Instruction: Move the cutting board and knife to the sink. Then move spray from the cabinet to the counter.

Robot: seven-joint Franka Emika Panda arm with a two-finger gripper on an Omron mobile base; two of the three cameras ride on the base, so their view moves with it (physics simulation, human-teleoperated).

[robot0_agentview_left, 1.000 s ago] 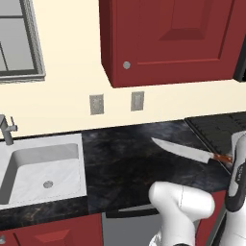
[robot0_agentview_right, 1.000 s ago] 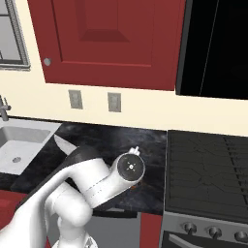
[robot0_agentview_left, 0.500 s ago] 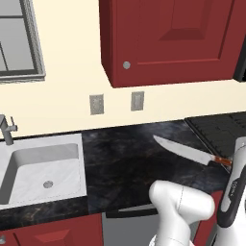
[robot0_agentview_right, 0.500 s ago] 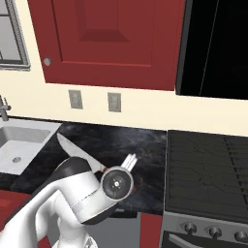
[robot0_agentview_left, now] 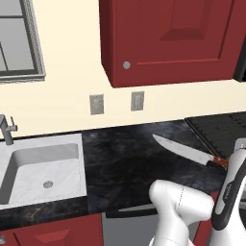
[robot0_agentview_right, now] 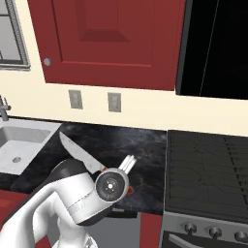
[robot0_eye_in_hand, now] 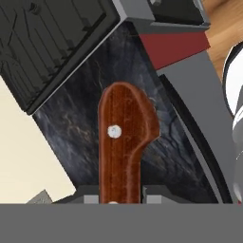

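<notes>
My gripper (robot0_eye_in_hand: 116,197) is shut on the knife's reddish-brown handle (robot0_eye_in_hand: 123,137), which rises between the two fingertips (robot0_eye_in_hand: 88,198) in the hand view. The knife's silver blade (robot0_agentview_left: 180,149) points left over the black counter (robot0_agentview_left: 125,163), near the stove; its handle end runs behind my forearm. From the right base view the blade (robot0_agentview_right: 77,154) sticks out from behind my arm's round joint. The white sink (robot0_agentview_left: 72,161) with its drain and grey faucet (robot0_agentview_left: 6,129) lies at the far left. The cutting board, spray and open-front cabinet are out of view.
A black stove top (robot0_agentview_right: 208,164) borders the counter on the right. A red wall cabinet with a round knob (robot0_agentview_left: 168,38) hangs above, with two wall outlets (robot0_agentview_left: 96,104) under it. A window (robot0_agentview_left: 17,38) is over the sink.
My arm's elbow joint has sunk lower and swung left in the right base view. The knife stays in my grip and has hardly shifted.
</notes>
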